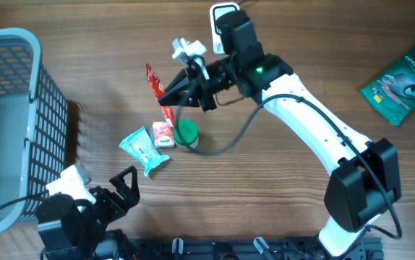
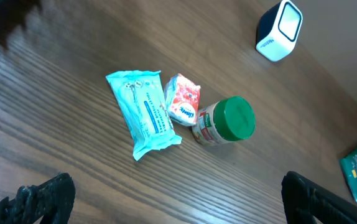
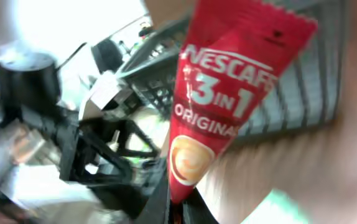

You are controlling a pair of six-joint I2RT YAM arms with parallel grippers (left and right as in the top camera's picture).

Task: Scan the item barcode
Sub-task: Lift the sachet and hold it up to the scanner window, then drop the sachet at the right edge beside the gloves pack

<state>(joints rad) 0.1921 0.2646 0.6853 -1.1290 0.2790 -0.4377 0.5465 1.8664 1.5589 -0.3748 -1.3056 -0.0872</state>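
Observation:
A red Nescafé 3-in-1 sachet (image 1: 152, 81) is pinched near its middle by my right gripper (image 1: 168, 96), which is shut on it and holds it above the table. The right wrist view shows the sachet (image 3: 222, 93) standing up out of the closed jaws (image 3: 181, 211), printed front toward the camera; no barcode shows. The white-and-black scanner (image 1: 222, 18) stands at the table's far edge, behind the right wrist, and also shows as the scanner (image 2: 279, 22). My left gripper (image 1: 118, 189) rests at the near left, open and empty, its fingers (image 2: 41, 196) spread wide.
On the table lie a teal wipes packet (image 1: 144, 149), a small red-and-white packet (image 1: 163, 132) and a green-lidded jar (image 1: 186, 133), close under the right gripper. A grey wire basket (image 1: 19, 108) stands at the left. A green pouch (image 1: 403, 78) lies far right.

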